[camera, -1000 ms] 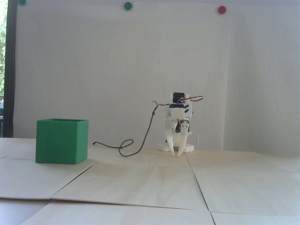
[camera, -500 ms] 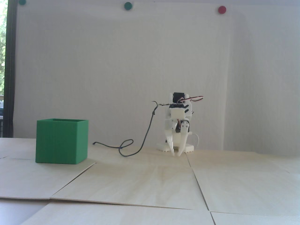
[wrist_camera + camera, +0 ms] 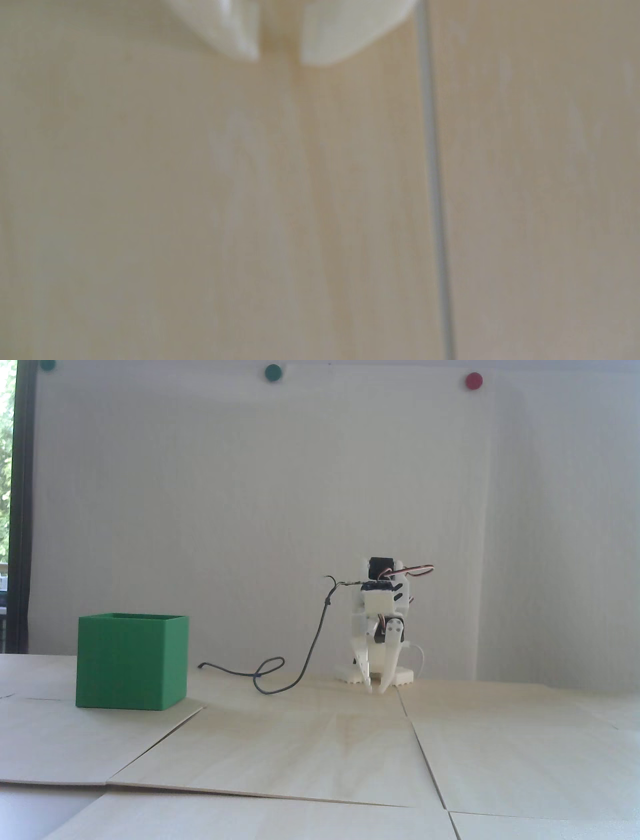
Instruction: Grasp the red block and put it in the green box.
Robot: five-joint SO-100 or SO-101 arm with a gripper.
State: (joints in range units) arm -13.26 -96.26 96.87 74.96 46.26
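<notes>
The green box (image 3: 131, 662) stands on the pale wooden table at the left of the fixed view, its open top facing up. The red block shows in no view. My white gripper (image 3: 375, 689) hangs at the back centre, tips down just above the table and well right of the box. Its fingers are drawn together with only a thin slit and nothing between them. In the wrist view the gripper (image 3: 278, 60) enters from the top over bare wood.
A thin dark cable (image 3: 310, 650) loops over the table between the box and the arm. Round dots, one red (image 3: 473, 380) and two green (image 3: 273, 372), sit high on the white wall. A board seam (image 3: 433, 173) runs just right of the fingers.
</notes>
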